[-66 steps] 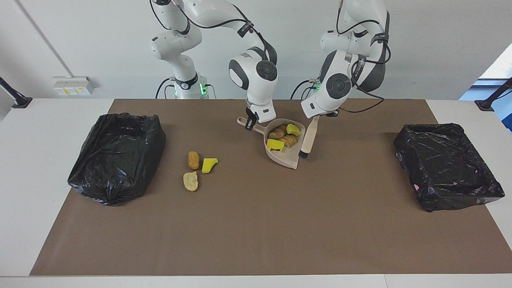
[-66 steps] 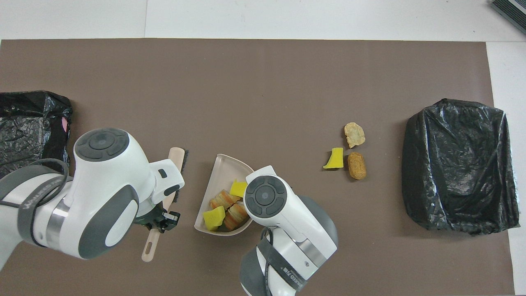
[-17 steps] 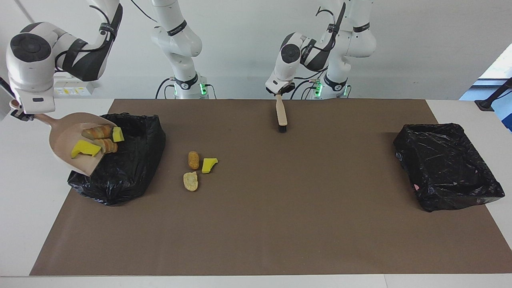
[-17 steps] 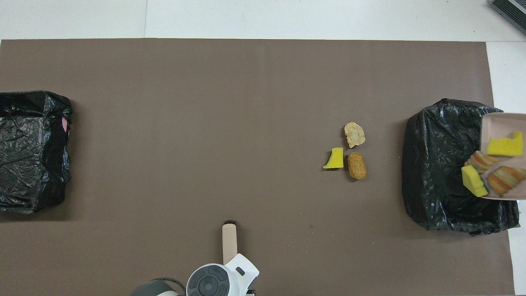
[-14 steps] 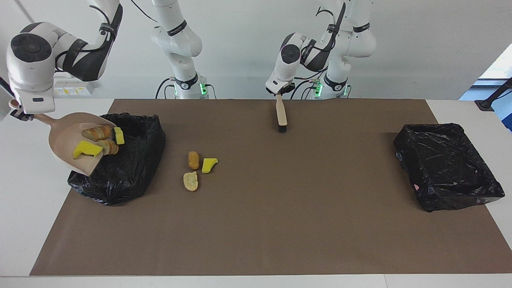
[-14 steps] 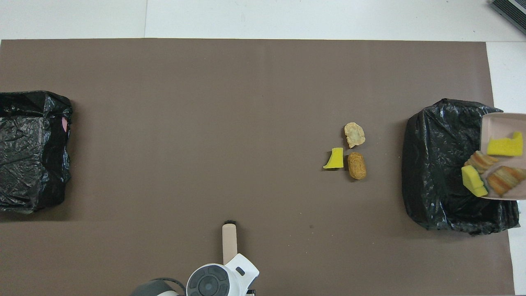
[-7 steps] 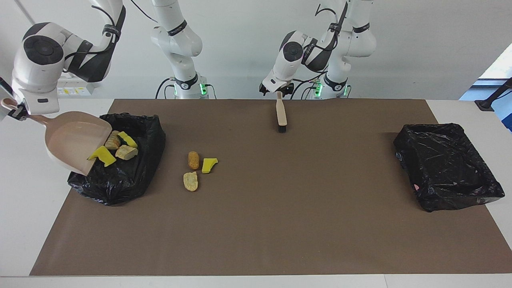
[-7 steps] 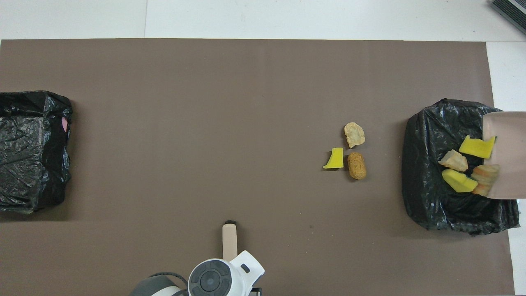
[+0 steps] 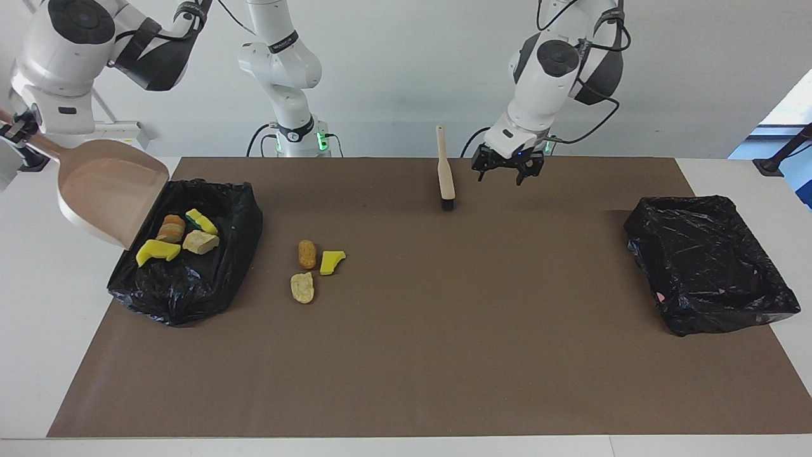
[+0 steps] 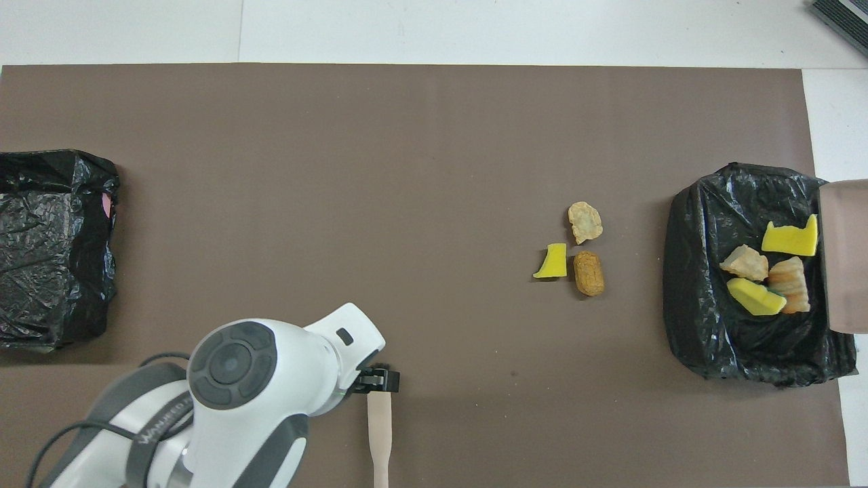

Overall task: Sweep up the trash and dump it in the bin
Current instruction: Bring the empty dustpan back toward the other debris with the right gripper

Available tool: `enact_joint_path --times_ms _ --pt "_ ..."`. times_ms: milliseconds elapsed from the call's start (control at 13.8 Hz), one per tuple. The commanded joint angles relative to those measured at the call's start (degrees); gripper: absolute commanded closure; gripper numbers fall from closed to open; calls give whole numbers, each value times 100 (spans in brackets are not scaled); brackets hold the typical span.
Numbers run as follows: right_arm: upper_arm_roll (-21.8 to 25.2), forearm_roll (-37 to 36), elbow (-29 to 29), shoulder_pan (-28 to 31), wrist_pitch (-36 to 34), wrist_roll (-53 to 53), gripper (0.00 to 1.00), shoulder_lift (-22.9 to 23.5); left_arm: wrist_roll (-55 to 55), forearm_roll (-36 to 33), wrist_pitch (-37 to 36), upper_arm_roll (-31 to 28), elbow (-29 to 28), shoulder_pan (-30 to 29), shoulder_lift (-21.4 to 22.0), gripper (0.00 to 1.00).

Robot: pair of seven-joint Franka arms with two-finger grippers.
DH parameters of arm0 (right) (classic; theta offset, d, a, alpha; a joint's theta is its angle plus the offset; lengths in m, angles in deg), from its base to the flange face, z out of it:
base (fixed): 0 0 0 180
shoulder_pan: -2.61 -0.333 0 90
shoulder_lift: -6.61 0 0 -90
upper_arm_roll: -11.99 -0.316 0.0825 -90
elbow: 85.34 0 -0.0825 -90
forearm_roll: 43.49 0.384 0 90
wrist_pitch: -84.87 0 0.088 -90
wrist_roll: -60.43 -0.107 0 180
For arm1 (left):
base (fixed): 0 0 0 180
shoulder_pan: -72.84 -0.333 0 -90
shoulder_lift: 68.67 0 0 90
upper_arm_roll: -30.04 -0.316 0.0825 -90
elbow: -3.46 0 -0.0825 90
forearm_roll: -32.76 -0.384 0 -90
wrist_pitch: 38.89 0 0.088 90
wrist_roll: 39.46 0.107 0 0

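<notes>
Tipping the dustpan (image 9: pixel 104 193), the clenched right gripper (image 9: pixel 18 130) has just spilled four scraps into the bin (image 9: pixel 216 279). Beside the dropped brush (image 9: pixel 446 171), the left gripper (image 9: pixel 506 166) hangs spread wide; three scraps (image 9: pixel 314 270) remain unswept.

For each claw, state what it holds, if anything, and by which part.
The right claw holds the dustpan by its handle; the left claw is open, holding nothing, beside the brush.

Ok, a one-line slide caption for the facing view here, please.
Right hand holds the emptied dustpan over the bin, four scraps inside; three scraps lie on the mat, left hand open beside the brush.
</notes>
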Motion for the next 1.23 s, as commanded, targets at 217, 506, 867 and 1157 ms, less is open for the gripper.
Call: enact_joint_path --times_ms 217,506,867,1157 --pt "-444 874 492 -257 -1024 -885 100 -18 1302 -454 -1019 -1053 1619 -33 -611 0" --pt "-1235 1622 492 -257 -1570 -2246 100 -27 2023 -561 -1616 -1537 2357 -129 -602 0" --pt "-1615 2448 457 -940 -1755 -4749 100 332 2095 -525 -2574 -1573 3464 -455 -874 0" --pt "-1615 3011 527 -1723 -1667 -7087 100 1035 2095 -499 -2778 -1344 3607 -666 -928 0"
